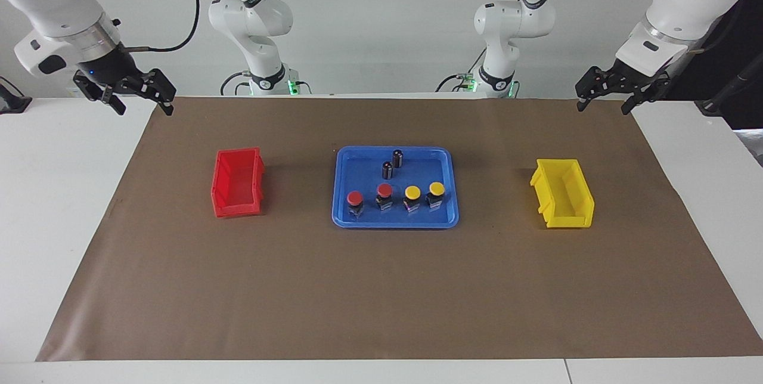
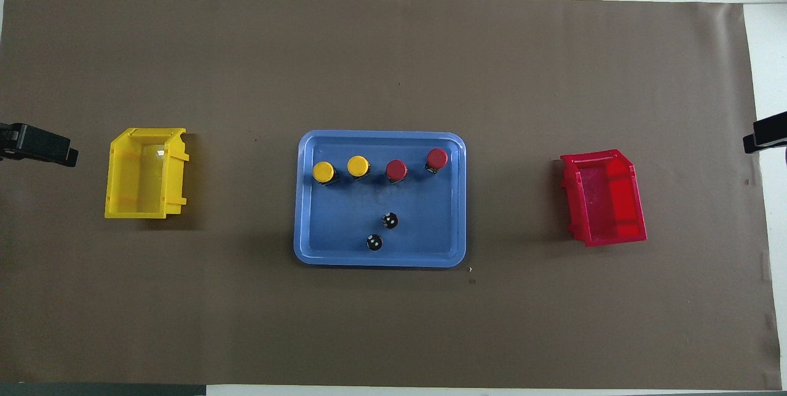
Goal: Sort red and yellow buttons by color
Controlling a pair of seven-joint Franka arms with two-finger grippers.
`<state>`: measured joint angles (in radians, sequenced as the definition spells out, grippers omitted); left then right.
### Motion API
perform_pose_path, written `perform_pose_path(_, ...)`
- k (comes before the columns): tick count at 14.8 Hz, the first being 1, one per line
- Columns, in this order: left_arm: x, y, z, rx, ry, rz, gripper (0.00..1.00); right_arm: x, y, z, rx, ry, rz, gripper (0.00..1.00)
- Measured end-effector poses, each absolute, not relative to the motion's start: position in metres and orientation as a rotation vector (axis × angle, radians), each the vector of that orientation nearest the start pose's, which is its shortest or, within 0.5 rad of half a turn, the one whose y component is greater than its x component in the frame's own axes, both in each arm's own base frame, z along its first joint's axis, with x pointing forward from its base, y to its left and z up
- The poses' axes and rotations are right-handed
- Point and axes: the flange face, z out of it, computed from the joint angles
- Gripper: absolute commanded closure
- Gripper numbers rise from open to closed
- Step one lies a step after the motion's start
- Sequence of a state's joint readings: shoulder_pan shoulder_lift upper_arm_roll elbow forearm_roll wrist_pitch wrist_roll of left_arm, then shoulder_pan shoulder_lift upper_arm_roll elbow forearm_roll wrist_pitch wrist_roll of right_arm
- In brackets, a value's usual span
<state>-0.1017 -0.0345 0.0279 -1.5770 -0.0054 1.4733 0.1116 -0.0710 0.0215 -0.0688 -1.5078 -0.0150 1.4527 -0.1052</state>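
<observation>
Two red buttons (image 1: 355, 198) (image 1: 385, 191) and two yellow buttons (image 1: 412, 192) (image 1: 437, 188) stand upright in a row in the blue tray (image 1: 393, 224), along its edge farther from the robots. In the overhead view the reds (image 2: 396, 169) (image 2: 437, 158) are toward the right arm's end and the yellows (image 2: 323, 171) (image 2: 358, 166) toward the left arm's end. My right gripper (image 1: 145, 104) is open and empty, raised by the middle of the mat's edge at its own end. My left gripper (image 1: 602, 104) is open and empty by the middle of the opposite edge. Both arms wait.
Two dark capless cylinders (image 1: 397, 157) (image 1: 387, 169) stand in the tray nearer to the robots. A red bin (image 1: 237, 184) sits toward the right arm's end, a yellow bin (image 1: 563, 193) toward the left arm's end. A brown mat (image 1: 381, 294) covers the table.
</observation>
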Motion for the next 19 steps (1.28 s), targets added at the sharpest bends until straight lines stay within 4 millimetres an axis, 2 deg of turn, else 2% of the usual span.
perform_pose_path(6,0.532,-0.04,0.632,-3.134,0.292,0.109,0.0,0.546,-0.075,0.634,-3.149,0.047,0.093,0.0)
perform_pose_path(9,0.532,-0.04,0.632,-3.134,0.292,0.109,0.0,0.55,-0.051,0.637,-3.152,-0.019,0.085,0.0)
perform_pose_path(11,0.532,-0.04,0.632,-3.134,0.292,0.109,0.0,0.561,-0.015,0.643,-3.154,-0.046,0.124,0.0)
perform_pose_path(13,0.532,-0.04,0.632,-3.134,0.292,0.109,0.0,0.58,0.03,0.644,-3.162,-0.028,0.117,0.0)
perform_pose_path(16,0.532,-0.04,0.632,-3.134,0.294,0.109,0.0,0.602,0.117,0.621,-3.171,0.018,0.079,0.0)
perform_pose_path(19,0.532,-0.04,0.632,-3.134,0.292,0.109,0.0,0.614,0.2,0.591,-3.155,0.058,-0.02,0.0)
